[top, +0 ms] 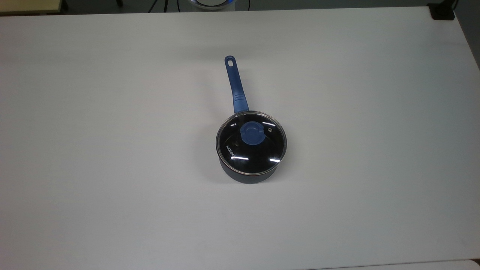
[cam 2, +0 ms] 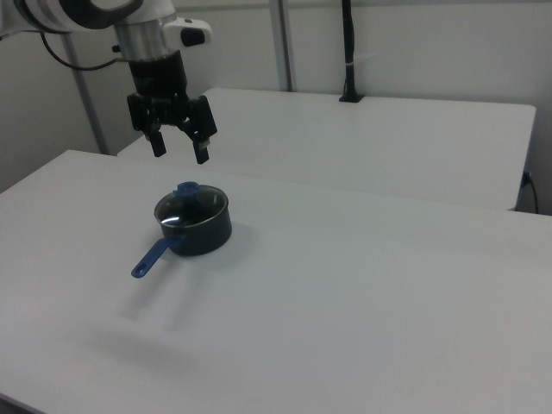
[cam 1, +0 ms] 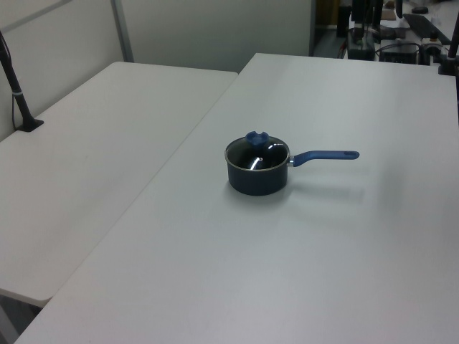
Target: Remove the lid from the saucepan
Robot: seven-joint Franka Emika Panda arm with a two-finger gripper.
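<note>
I see a white table (top: 112,187) under even light, soft reflections on its top. A second white table (cam 1: 93,165) butts against it on the left view's left, a seam between them. Black pole (cam 2: 348,52) clamped at that second table's far edge. Pale partition wall (cam 1: 208,32) behind.

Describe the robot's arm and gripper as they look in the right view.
The arm has white shells with dark joint bands and a grey metallic wrist section. A black cable trails off it at the right view's left. The gripper is black, with a blocky body and two straight fingers.
</note>
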